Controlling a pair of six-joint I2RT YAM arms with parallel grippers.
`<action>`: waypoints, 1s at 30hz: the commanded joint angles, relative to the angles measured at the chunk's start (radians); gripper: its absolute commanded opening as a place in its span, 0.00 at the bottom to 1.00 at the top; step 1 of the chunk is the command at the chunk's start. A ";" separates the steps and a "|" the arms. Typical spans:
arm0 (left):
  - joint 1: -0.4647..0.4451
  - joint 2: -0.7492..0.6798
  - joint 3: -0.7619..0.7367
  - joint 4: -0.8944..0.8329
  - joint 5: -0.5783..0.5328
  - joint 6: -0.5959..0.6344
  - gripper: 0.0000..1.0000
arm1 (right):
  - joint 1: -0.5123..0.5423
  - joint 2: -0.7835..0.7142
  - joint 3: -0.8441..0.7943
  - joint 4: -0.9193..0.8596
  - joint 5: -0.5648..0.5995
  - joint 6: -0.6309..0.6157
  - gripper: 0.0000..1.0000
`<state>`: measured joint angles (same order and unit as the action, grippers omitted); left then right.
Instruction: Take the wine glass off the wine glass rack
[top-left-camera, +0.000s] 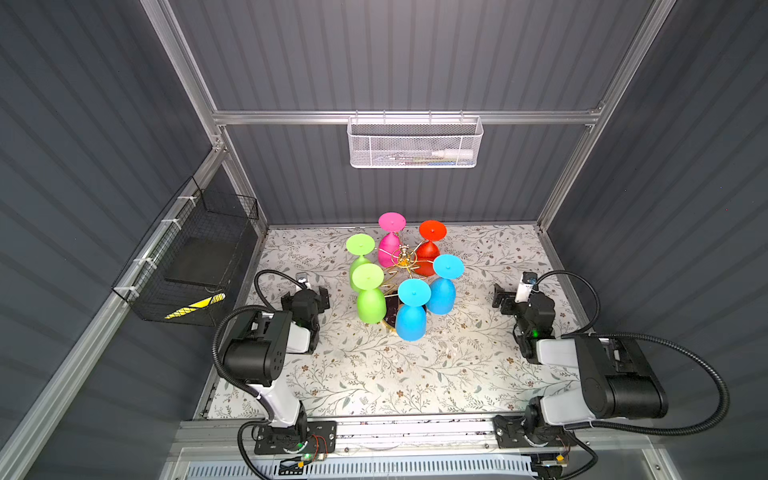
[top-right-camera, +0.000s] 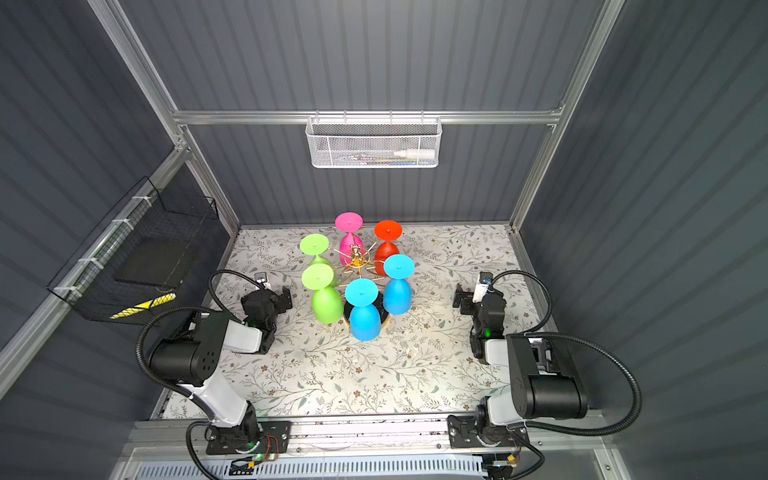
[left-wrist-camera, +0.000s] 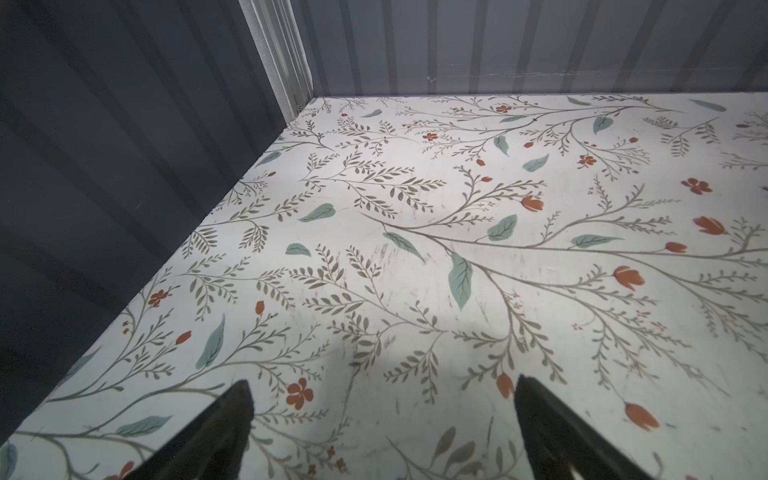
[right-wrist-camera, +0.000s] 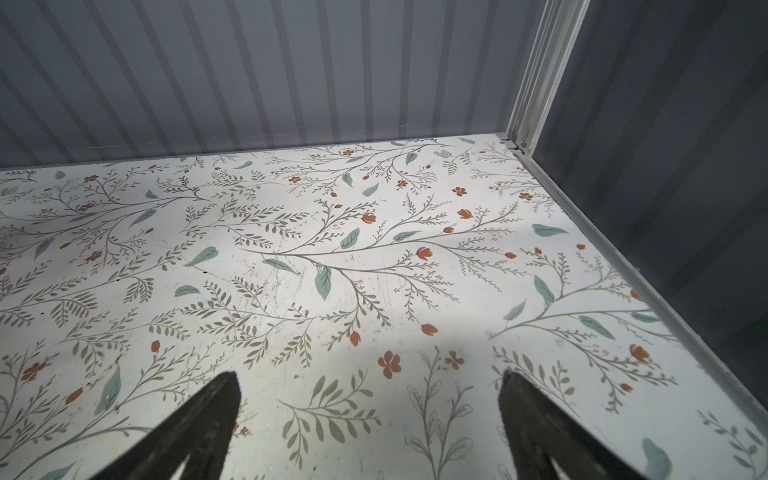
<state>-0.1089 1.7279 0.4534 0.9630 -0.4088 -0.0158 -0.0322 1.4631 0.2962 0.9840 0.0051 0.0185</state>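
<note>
Wine glasses (top-left-camera: 411, 316) are hung bowl-down on the wine glass rack (top-left-camera: 402, 259) by their feet; left gripper (left-wrist-camera: 382, 380) and right gripper (right-wrist-camera: 370, 374) are held wide, empty

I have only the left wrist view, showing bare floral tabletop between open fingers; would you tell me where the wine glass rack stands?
Observer: The wine glass rack stands on the table, right of the left gripper in both top views, apart from it.
Operator: How many glasses hang on it?
Observer: Six, bowls down; a green glass hangs nearest that gripper.
Operator: And the other arm?
Observer: The right gripper is open and empty, to the right of the rack.
</note>
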 joint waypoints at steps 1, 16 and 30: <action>-0.003 -0.007 -0.004 0.003 -0.017 -0.010 1.00 | -0.005 -0.007 0.018 0.007 -0.005 0.001 0.99; -0.003 -0.007 -0.005 0.004 -0.015 -0.010 1.00 | -0.029 -0.006 0.029 -0.015 0.008 0.036 0.99; -0.034 -0.226 0.146 -0.419 -0.064 -0.018 1.00 | -0.012 -0.313 0.174 -0.462 0.118 0.132 0.99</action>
<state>-0.1314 1.6127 0.4774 0.7879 -0.4324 -0.0166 -0.0513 1.2877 0.3496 0.7444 0.0635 0.0757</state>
